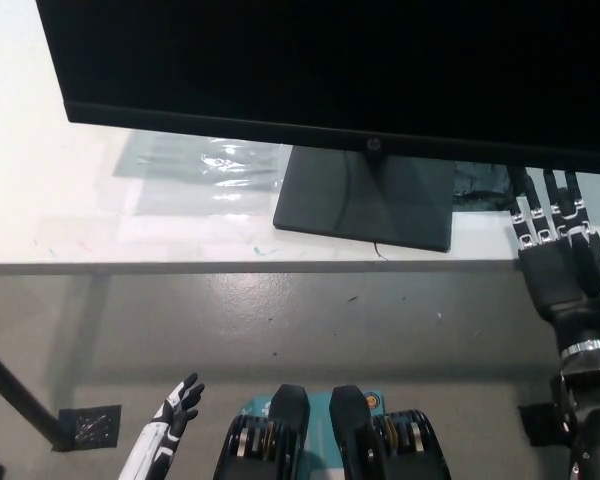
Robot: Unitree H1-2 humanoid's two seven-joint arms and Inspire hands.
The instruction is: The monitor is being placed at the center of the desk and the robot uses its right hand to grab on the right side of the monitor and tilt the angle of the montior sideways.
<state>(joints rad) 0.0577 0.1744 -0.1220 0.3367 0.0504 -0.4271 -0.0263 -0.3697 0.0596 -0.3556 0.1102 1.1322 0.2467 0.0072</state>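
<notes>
A large black monitor (330, 70) with a dark screen fills the top of the head view, standing on a square dark base (365, 198) on the white desk (60, 200). My black right hand (557, 250) is raised at the right, open, fingers straight and pointing up toward the monitor's lower edge near its right end. The fingertips (545, 182) reach just under that edge; I cannot tell whether they touch it. My white left hand (175, 412) rests low at the bottom left, open, well below the desk's front edge.
A clear plastic sheet (205, 165) lies on the desk left of the base. Something dark and crumpled (485, 185) lies right of the base, beside my right hand. A black desk leg (20, 400) and a dark floor marker (88, 428) are at the lower left.
</notes>
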